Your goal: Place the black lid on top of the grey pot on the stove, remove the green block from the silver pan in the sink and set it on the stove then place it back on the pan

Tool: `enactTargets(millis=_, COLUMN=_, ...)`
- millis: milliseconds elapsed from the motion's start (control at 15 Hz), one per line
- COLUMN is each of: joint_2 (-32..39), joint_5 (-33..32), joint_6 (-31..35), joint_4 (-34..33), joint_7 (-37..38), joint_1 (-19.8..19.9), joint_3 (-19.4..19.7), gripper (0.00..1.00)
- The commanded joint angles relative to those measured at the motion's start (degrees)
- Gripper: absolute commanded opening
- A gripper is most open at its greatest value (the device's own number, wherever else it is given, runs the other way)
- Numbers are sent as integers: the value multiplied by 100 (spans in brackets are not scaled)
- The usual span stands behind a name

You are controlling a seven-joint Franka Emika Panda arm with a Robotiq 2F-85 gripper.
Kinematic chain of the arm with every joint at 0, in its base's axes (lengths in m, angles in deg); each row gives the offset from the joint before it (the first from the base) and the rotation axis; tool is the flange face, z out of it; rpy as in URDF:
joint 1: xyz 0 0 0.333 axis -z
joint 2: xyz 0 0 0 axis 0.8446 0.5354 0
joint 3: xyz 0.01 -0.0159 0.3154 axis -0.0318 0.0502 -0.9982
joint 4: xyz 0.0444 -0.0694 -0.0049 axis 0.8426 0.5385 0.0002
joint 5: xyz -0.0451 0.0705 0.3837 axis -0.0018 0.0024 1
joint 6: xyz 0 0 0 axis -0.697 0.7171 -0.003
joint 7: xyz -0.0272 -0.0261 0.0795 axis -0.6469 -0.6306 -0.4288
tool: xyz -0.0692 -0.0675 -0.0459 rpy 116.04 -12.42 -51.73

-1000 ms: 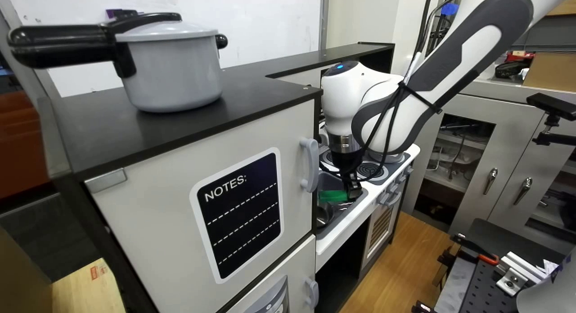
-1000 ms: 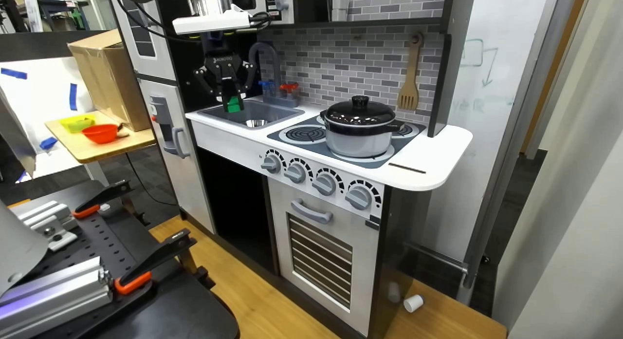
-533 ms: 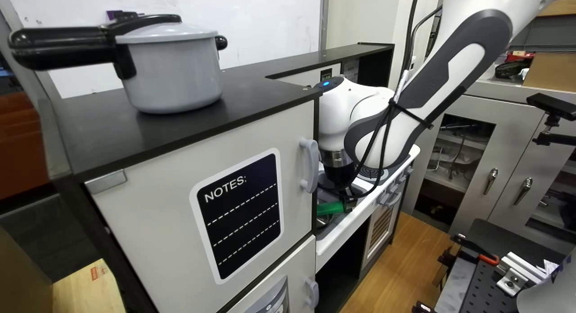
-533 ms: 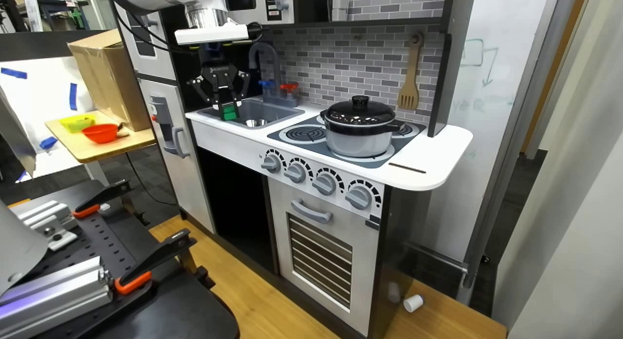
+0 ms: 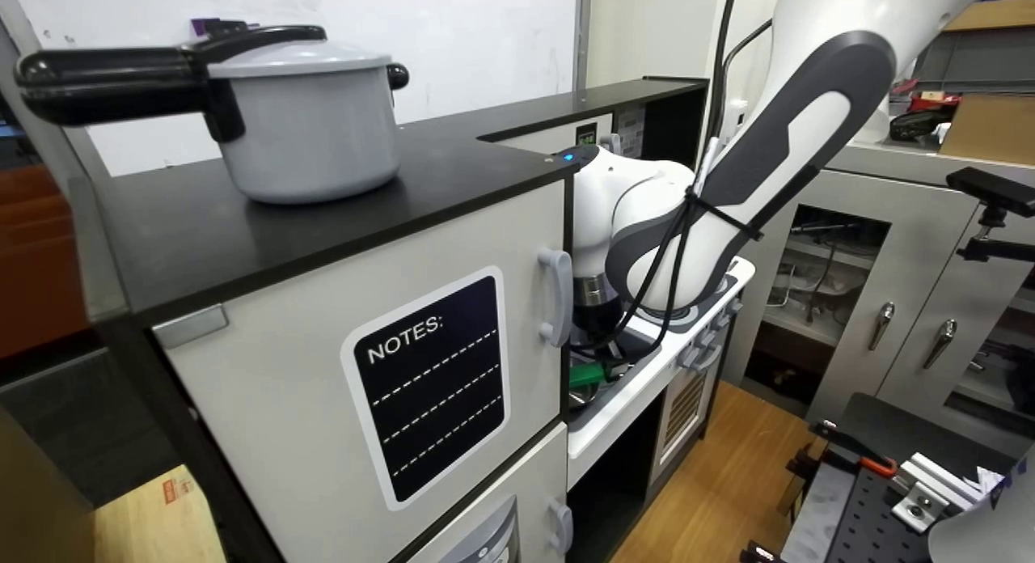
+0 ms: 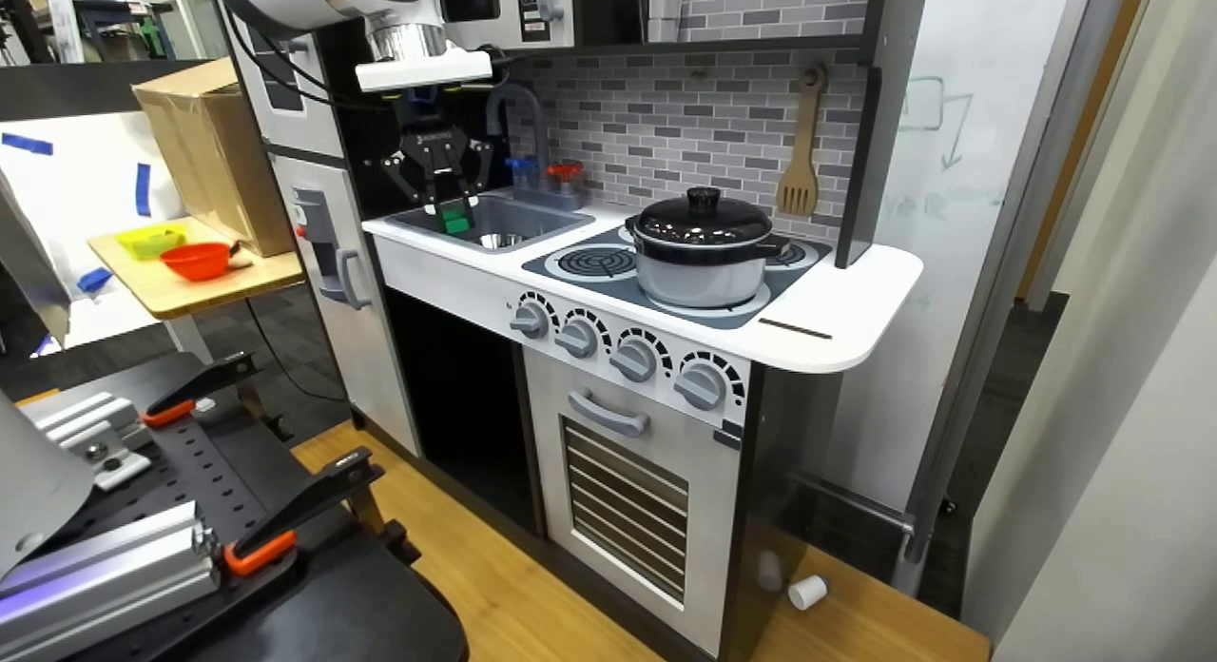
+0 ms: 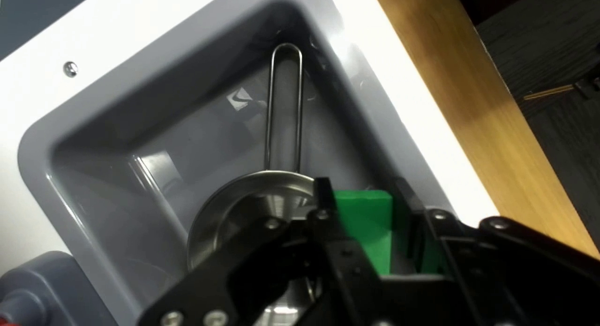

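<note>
At the lower right of the wrist view, nearest the lens, the gripper (image 7: 363, 195) reaches in from the bottom edge, its two black fingers (image 7: 324, 199) pinching the green block (image 7: 368, 227) between them. Just beyond, to the left, lies the silver pan (image 7: 239, 199), its lower right hidden behind the gripper and its wire-loop handle (image 7: 299, 115) running up toward the top centre. Around it, the grey sink (image 7: 206, 129) fills the middle of the frame, bordered by white counter (image 7: 117, 24) at the upper left and on the right. The block is held inside the sink's outline; whether it touches anything beneath cannot be told.

Large at the upper left of an exterior view, a pale long-handled pot (image 5: 311, 134) stands on a dark cabinet top (image 5: 453, 171). Farther off, right of centre, the arm (image 5: 776, 158) bends down toward the sink, where the block shows just above the pan in the frame. Metal cabinets (image 5: 922, 260) stand behind at the far right.

Lower left in an exterior view, clamps (image 6: 261, 551) with orange parts sit by a black bench (image 6: 380, 591). Beyond, right of centre, the stove (image 6: 618, 291) carries the grey pot (image 6: 699, 279), upright, with the black lid (image 6: 704, 223) seated on top. Left of it, the gripped block is at the left end of the sink, the pan to its right. Farthest back, a wooden spatula (image 6: 801, 158) hangs against the brick-patterned backsplash (image 6: 647, 129).
</note>
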Motion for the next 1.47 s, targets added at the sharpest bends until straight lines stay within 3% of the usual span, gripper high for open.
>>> enactTargets(millis=0, joint_2=210, joint_5=-165, joint_6=-70, joint_4=-259, joint_7=-21, joint_1=16, joint_3=-8, gripper=8)
enactTargets(millis=600, joint_2=419, joint_5=-275, joint_6=-47, joint_4=-450, joint_7=40, joint_1=28, joint_3=56, gripper=8)
enactTargets(millis=1133, joint_2=977, joint_5=-751, joint_6=-69, joint_4=-1126, joint_7=223, joint_1=26, joint_3=284, gripper=8)
enactTargets(millis=1400, joint_2=971, joint_5=-714, joint_6=-79, joint_4=-1059, joint_7=190, joint_1=19, joint_3=241, gripper=8)
